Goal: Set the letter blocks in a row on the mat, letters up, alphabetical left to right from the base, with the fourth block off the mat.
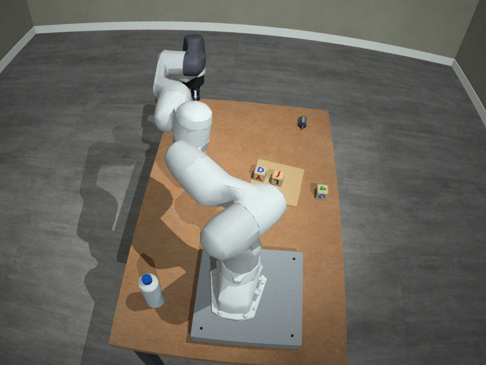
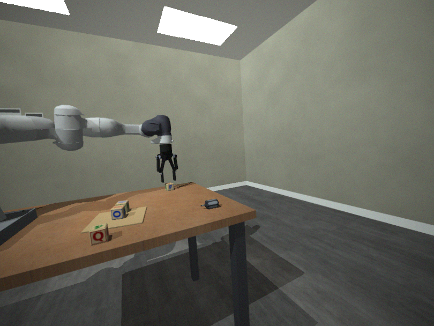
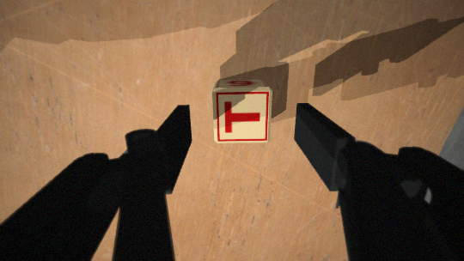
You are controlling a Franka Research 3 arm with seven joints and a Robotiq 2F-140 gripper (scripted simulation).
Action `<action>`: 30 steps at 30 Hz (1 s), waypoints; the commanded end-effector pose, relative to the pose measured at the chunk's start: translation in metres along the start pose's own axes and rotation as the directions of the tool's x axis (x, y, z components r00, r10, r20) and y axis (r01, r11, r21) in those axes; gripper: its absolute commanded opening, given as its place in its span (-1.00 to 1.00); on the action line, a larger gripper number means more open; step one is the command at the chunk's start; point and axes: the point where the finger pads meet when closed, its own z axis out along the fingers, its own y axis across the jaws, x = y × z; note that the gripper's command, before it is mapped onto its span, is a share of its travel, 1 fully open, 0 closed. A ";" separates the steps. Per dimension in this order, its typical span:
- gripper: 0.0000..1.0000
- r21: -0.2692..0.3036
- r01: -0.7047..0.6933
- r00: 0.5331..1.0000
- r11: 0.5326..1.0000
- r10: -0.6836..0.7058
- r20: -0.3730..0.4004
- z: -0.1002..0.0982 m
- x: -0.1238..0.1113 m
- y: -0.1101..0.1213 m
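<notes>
jaws apart, holding nothing | above T block [image 3: 241, 116] | mat [image 1: 292, 184]: D [image 1: 259, 172], J [image 1: 276, 176] | off-mat: 4 [image 1: 321, 191]

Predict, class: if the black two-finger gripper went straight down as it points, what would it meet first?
Probably the cream wooden block with a red T on top, standing between the open gripper fingers on the table.

The arm reaches in from the left, and its gripper [image 2: 167, 177] hangs half-open and empty just above a small block [image 2: 169, 186] near the far edge of the table [image 2: 196, 224] (a blue F faces the camera). Two blocks [image 2: 119, 210] sit touching on the tan mat [image 2: 138, 214]. A Q block [image 2: 99, 234] stands just off the mat's near corner. A small dark object [image 2: 211, 203] lies toward the right edge.
</notes>
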 end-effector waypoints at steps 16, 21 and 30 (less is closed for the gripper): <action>0.10 -0.002 0.002 1.000 1.000 -0.002 -0.001 0.001 0.000 0.001; 0.10 -0.002 0.002 1.000 1.000 -0.002 -0.001 0.007 0.000 0.001; 0.10 -0.002 0.002 1.000 1.000 -0.002 -0.001 0.028 0.000 0.001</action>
